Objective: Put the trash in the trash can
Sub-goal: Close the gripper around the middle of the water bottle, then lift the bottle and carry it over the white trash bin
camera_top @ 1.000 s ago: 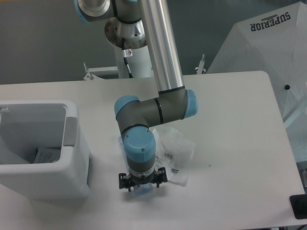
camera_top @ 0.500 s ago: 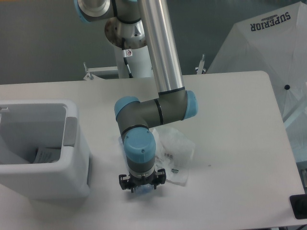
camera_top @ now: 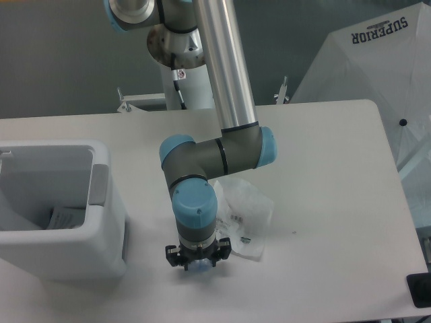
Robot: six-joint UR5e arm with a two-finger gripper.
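Observation:
My gripper points straight down at the table's front middle, seen from above, with its black fingers showing below the wrist. Just a bluish sliver of the crushed bottle shows beneath it. I cannot tell whether the fingers hold it. The crinkled clear plastic bag lies flat on the table just right of the wrist, partly under the arm. The white trash can with its grey rim panel stands at the left, about a hand's width from the gripper.
A white printed scrap lies inside the trash can. A white fabric panel marked SUPERIOR rises behind the table's right corner. A black object sits at the lower right edge.
The gripper has stayed in about the same spot over the bottle, and less of the bluish plastic shows under it. The bag and the trash can have not moved.

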